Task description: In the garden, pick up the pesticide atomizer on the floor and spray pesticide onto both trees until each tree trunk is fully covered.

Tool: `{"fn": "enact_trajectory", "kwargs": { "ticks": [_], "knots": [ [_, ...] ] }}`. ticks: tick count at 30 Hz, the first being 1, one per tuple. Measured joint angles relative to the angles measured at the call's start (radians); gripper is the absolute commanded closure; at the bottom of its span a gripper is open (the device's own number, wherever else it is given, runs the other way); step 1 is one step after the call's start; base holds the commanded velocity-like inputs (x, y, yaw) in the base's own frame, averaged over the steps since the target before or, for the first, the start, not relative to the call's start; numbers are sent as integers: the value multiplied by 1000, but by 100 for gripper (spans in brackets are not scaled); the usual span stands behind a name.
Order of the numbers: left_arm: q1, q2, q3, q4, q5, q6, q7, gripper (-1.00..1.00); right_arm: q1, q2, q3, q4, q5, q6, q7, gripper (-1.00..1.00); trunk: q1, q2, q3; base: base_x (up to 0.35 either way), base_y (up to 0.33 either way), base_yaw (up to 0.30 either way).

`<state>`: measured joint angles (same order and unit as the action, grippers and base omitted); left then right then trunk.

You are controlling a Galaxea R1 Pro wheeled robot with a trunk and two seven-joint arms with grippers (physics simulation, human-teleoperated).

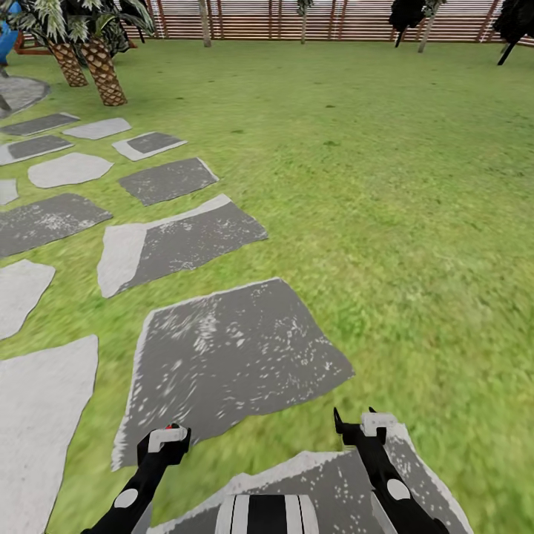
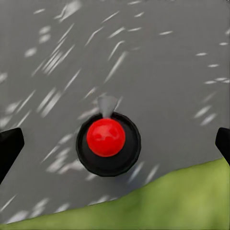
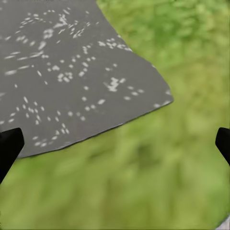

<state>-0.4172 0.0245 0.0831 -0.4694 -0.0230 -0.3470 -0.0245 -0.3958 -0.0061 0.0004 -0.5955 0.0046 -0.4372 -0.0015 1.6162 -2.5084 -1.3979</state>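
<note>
The pesticide atomizer (image 2: 106, 143) is seen from above in the left wrist view: a round black body, a red top and a pale grey nozzle. It stands on a grey stepping stone (image 2: 163, 52) near the grass. My left gripper (image 1: 165, 447) (image 2: 115, 143) hangs over it, open, with its dark fingertips (image 2: 9, 149) far apart on either side. A red speck (image 1: 174, 426) peeks past that gripper in the head view. My right gripper (image 1: 354, 423) (image 3: 115, 143) is open over grass and a stone edge. Far off by the fence stand bare tree trunks (image 1: 205, 22) (image 1: 426, 33).
Grey stepping stones (image 1: 222, 356) run from my base toward the far left across the lawn (image 1: 386, 185). Two short palms (image 1: 102, 70) stand at the far left. A brown slatted fence (image 1: 348, 22) closes the far side, with dark thin-stemmed trees (image 1: 406, 15) before it.
</note>
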Motion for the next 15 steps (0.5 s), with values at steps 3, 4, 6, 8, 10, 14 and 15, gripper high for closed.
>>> {"fn": "enact_trajectory", "kwargs": {
  "ticks": [3,4,6,8,10,14,15],
  "knots": [
    [0,0,-1,0,0,-1,0,-100,0,0,0,-1,0,0,0,-100,0,0,0,18,-11,41],
    [0,0,-1,0,0,-1,0,-100,0,0,0,-1,0,0,0,-100,0,0,0,9,-5,20],
    [0,1,-2,0,0,-1,0,-100,0,0,0,-1,0,0,0,-100,0,0,0,5,-3,11],
    [0,1,-2,0,0,-1,0,-100,0,0,0,-1,0,0,0,-100,0,0,0,2,-1,5],
    [0,1,-2,0,0,-1,0,-100,0,0,0,-1,0,0,0,-100,0,0,0,1,-1,2],
    [0,1,-2,0,1,-1,0,-100,0,0,0,1,0,0,0,-100,0,0,0,0,0,0],
    [0,0,-2,0,1,-1,0,-100,0,0,0,1,0,0,0,-100,0,0,0,0,0,0]
  ]
}}
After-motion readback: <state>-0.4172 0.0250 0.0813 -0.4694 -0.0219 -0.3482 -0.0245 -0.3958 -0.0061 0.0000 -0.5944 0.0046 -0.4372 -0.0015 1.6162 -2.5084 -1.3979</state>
